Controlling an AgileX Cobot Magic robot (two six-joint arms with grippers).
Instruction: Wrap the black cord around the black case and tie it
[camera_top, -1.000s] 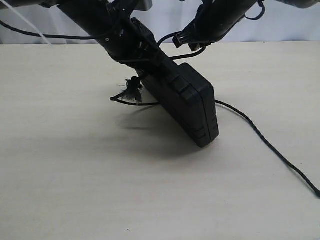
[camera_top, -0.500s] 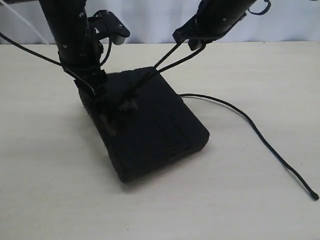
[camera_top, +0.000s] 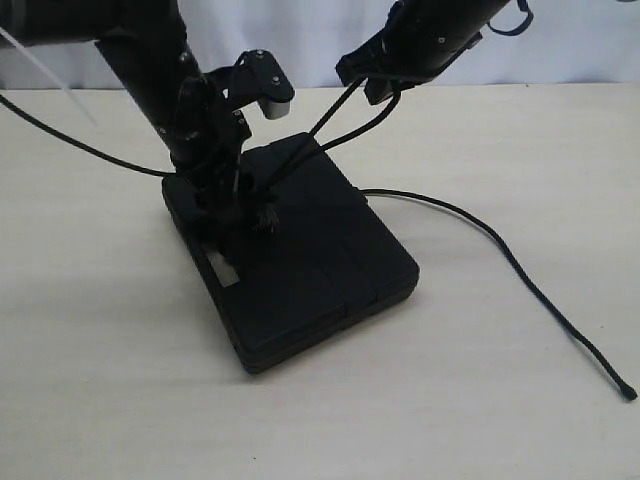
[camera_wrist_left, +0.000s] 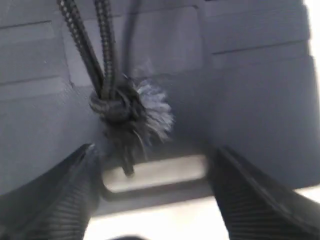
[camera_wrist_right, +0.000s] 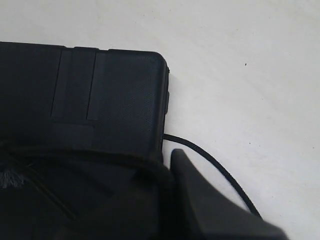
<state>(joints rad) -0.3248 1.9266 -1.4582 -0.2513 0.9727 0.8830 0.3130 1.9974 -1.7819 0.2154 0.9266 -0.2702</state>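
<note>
Squarely on the pale table (camera_top: 120, 380) lies the black case (camera_top: 320, 260), left pincer (camera_wrist_left: 155, 200) gaping, right pincer (camera_top: 372, 82) clamping the black cord (camera_top: 500, 255).

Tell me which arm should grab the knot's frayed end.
Left. The left pincer, open, hovers by the knot on the case; the right pincer is shut on the cord, holding the strands up.

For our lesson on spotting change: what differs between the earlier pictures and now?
The black case, tipped up on edge before, now lies flat on the table. The left hand has opened and let it go. The right hand still grips the black cord.
</note>
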